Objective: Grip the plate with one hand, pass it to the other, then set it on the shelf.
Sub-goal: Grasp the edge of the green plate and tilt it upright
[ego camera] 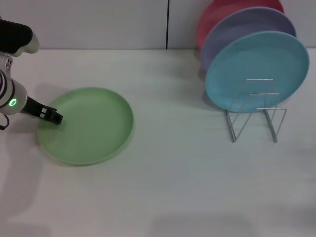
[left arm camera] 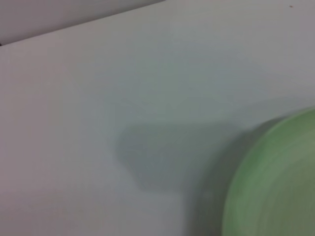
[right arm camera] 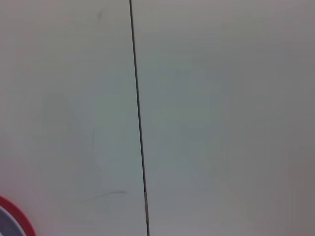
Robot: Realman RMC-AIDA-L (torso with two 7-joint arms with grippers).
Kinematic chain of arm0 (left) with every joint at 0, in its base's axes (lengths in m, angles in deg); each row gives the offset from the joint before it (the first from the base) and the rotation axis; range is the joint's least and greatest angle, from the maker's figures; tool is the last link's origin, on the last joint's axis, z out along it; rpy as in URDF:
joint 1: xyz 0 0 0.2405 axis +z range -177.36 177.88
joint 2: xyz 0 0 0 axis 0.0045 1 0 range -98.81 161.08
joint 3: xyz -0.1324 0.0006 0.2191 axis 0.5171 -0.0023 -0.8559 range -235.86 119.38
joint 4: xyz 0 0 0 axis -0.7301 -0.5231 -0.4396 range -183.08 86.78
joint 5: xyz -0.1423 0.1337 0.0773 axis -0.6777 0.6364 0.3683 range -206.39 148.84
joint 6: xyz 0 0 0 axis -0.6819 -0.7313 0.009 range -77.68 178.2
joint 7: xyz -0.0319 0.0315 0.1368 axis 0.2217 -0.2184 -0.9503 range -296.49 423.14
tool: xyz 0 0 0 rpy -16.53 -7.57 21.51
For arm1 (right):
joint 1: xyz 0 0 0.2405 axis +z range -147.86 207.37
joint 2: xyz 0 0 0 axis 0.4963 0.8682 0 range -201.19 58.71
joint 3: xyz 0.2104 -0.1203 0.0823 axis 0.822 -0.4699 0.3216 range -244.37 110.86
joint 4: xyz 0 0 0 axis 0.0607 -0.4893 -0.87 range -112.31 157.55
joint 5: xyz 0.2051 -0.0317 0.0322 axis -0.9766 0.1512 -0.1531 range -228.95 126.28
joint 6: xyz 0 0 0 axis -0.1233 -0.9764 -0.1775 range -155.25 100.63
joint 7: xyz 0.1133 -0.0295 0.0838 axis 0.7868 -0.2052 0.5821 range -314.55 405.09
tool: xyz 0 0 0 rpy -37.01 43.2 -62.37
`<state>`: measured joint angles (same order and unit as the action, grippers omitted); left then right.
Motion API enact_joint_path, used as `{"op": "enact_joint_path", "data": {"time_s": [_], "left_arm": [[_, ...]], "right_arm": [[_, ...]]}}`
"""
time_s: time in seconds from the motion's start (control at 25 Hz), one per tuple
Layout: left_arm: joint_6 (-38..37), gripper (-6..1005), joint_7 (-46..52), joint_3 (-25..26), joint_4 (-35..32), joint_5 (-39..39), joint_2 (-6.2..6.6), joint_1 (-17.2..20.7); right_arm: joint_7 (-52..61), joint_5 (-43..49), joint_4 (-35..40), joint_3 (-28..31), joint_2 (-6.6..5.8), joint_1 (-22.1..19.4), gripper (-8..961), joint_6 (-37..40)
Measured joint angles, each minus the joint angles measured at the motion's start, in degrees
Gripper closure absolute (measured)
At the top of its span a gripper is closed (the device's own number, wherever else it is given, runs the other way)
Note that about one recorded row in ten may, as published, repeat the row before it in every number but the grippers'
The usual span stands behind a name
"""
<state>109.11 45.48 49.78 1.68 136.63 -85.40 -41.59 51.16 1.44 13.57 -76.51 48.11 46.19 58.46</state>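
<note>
White counter [ego camera: 173, 173] is seen all around, with a pale wall behind it and a thin dark line running up the wall. Flat on the counter lies the light green plate [ego camera: 86, 125], well apart from the shelf [ego camera: 256, 111] and to its left. The shelf is made of thin silver wire. Three plates are held upright in it: a light blue plate [ego camera: 256, 66] at the front, a lavender plate [ego camera: 237, 27] behind it, and a red plate [ego camera: 210, 19] at the back.

The left tool [ego camera: 53, 117] is found at the green plate's left edge, on the side far from the shelf. It is a slim black tip on a silver arm with a green glowing ring. It sits right at the rim, but it cannot be told if its tips are open or closed.

In the left wrist view, only a bit of the green plate [left arm camera: 275, 182] and a soft shadow are seen.

The right tool is not seen at all.
</note>
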Motion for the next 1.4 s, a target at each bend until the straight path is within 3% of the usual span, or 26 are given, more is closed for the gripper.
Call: {"op": "enact_joint_path", "data": {"time_s": [0.04,0.24,0.68,0.76,1.24,1.4], "left_arm": [[0.0,180,0.0,-0.1,0.0,0.0,0.0,0.0],[0.0,375,-0.1,-0.2,0.0,0.0,0.0,0.0],[0.0,431,-0.1,-0.4,-0.6,0.0,0.0,-0.1],[0.0,595,-0.2,-0.4,-0.7,0.1,0.0,-0.2],[0.2,584,-1.4,0.5,-1.0,0.1,-0.01,-0.5],[0.4,686,-2.5,1.1,-1.8,0.1,-0.11,-1.2]], "right_arm": [[0.0,0.0,0.0,0.0,0.0,0.0,120,0.0],[0.0,0.0,0.0,0.0,0.0,0.0,119,0.0],[0.0,0.0,0.0,0.0,0.0,0.1,120,0.0],[0.0,0.0,0.0,0.0,0.0,0.1,120,0.0],[0.0,0.1,0.0,0.0,0.0,0.1,120,-0.1],[0.0,0.1,0.0,0.0,0.0,0.2,120,-0.1]]}}
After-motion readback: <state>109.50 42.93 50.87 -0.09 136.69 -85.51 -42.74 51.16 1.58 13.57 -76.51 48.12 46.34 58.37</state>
